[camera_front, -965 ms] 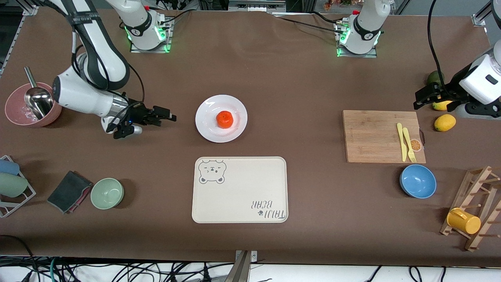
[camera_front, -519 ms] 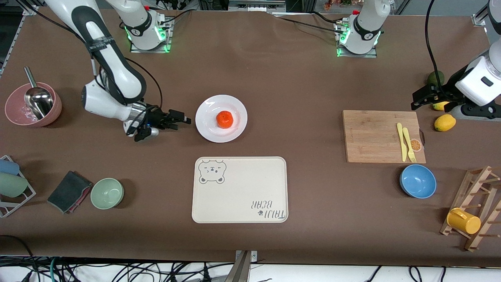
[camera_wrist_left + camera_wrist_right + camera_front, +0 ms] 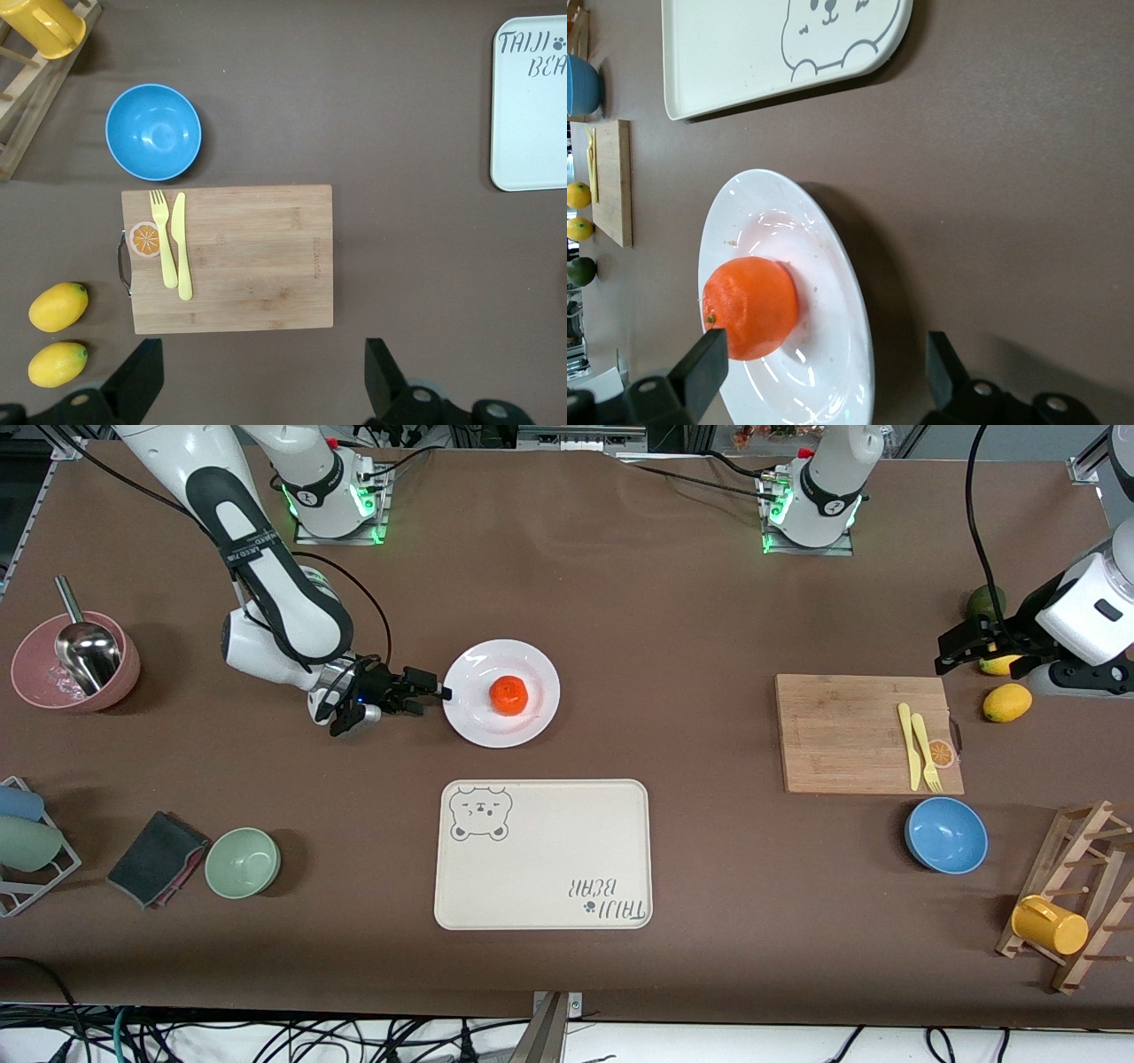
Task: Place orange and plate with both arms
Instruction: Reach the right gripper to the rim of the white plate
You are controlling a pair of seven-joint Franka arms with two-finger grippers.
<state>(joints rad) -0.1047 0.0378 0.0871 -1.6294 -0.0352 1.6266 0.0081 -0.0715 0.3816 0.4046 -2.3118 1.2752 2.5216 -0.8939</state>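
The white plate (image 3: 532,662) lies mid-table with the small reddish-orange orange (image 3: 508,695) on it. My right gripper (image 3: 429,688) is open, low at the plate's rim on the side toward the right arm's end. In the right wrist view the plate (image 3: 837,301) and orange (image 3: 749,305) lie between the spread fingers of the right gripper (image 3: 824,367), with nothing gripped. My left gripper (image 3: 953,650) is open and empty, up over the table beside the cutting board (image 3: 864,731); in the left wrist view the board lies just beyond its fingers.
The cream bear-print tray (image 3: 542,854) lies nearer the camera than the plate. The cutting board holds a yellow knife and fork (image 3: 920,746). Lemons (image 3: 1006,701), a blue bowl (image 3: 945,834), a green bowl (image 3: 243,862) and a pink bowl (image 3: 75,662) stand around.
My right gripper has moved across the table from the pink bowl's side up to the plate's rim. The left gripper has barely shifted. The plate and orange have not moved.
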